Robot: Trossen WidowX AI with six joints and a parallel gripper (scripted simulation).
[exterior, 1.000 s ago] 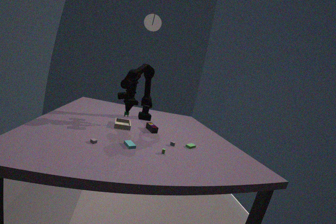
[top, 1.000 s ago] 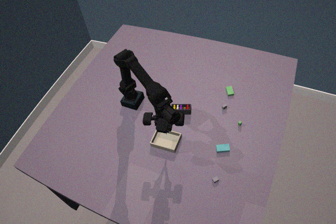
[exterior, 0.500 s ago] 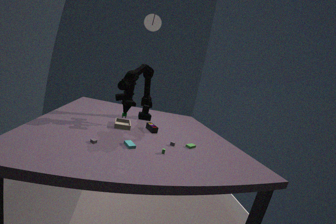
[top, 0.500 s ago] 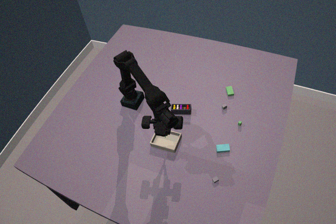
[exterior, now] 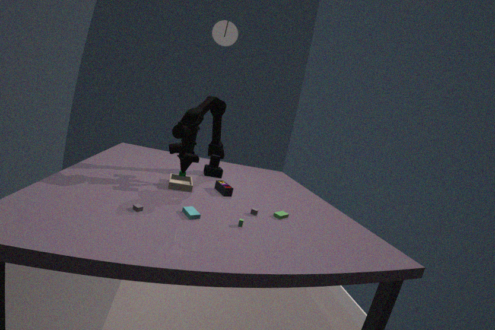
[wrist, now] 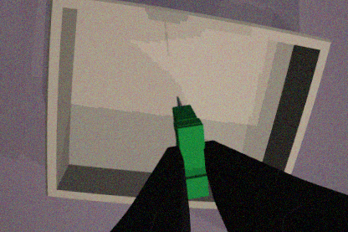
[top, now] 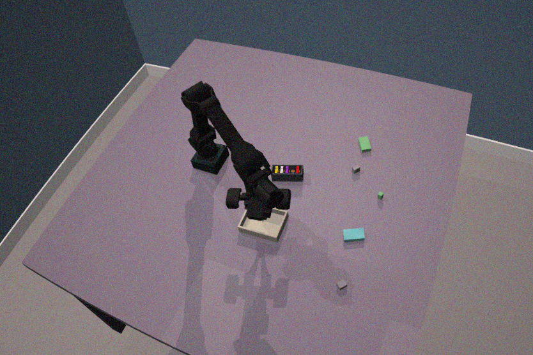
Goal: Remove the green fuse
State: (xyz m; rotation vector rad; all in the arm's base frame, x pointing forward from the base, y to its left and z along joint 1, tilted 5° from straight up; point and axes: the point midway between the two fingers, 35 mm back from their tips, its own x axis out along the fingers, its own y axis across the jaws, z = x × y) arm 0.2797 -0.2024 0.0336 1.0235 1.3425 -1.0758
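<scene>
My gripper (wrist: pixel 191 155) (exterior: pixel 183 171) is shut on the green fuse (wrist: pixel 191 138) (exterior: pixel 182 173). The fuse hangs over the beige tray (wrist: pixel 51 99) (top: pixel 259 235) (exterior: pixel 180 187), overlapping its near part in the wrist view, and shows by its back rim in the exterior view. The fuse is hidden behind the gripper in the top view. The black fuse block (top: pixel 287 177) (exterior: pixel 223 190) stands apart from the gripper. It holds a yellow fuse (top: pixel 276 169), a white fuse (top: pixel 281 169), a purple fuse (top: pixel 287 169) and a red fuse (top: pixel 297 169), with an empty slot between purple and red.
A teal block (top: pixel 353 234) (exterior: pixel 191 212), a flat green block (top: pixel 364 143) (exterior: pixel 281 214), a small green block (top: pixel 380 195) (exterior: pixel 240 222) and two small grey blocks (top: pixel 355 169) (top: pixel 341 284) lie on the table, away from the tray. The block stands near the arm's side.
</scene>
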